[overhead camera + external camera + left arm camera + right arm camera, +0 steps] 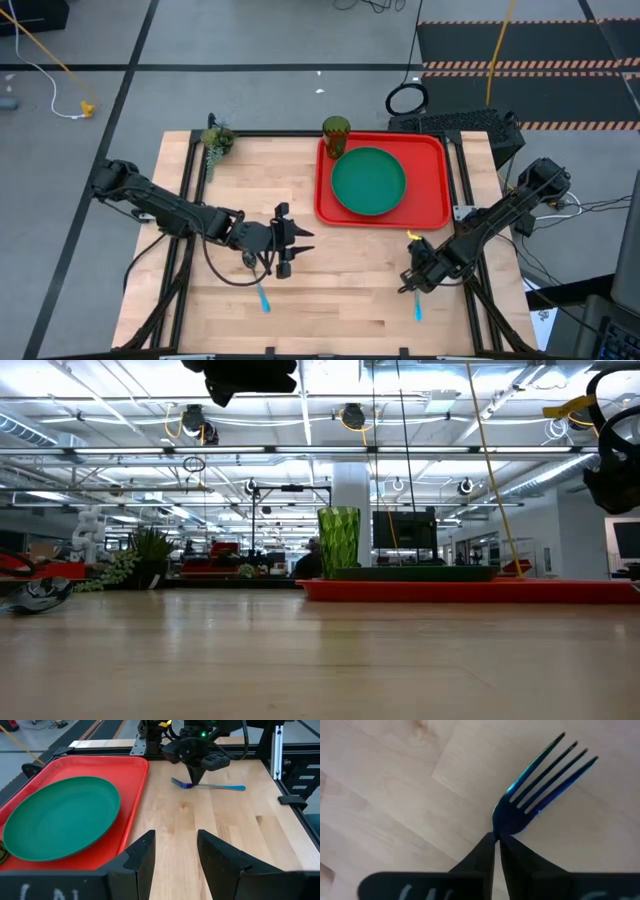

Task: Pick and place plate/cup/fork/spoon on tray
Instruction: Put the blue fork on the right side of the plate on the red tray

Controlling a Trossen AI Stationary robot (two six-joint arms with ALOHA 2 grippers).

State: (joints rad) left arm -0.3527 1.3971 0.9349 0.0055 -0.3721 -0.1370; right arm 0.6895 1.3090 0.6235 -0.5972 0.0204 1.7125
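**Right gripper pinches the fork; plate and cup sit on the tray**

In the high view the wooden surface (330, 300) carries, from left to right: a small green plant-like clump (216, 140) at the 11 o'clock corner, the left gripper (290, 250) near the centre, and the spoon (263, 296) with its light blue handle lying just below that gripper, toward 7 o'clock. The left gripper is released, its two fingers (142, 857) spread apart over bare wood and holding nothing.

Further right, the red tray (435, 205) lies toward 1 o'clock. The green plate (368, 181) rests flat inside it, and the olive-green cup (336, 135) stands upright at the tray's far left corner, just beside the plate.

At 5 o'clock the right gripper (412, 282) is down at the surface, clenched on the fork (540, 782) at the neck just behind the tines. The fork's blue handle end shows just below the gripper, and it lies well apart from the tray.
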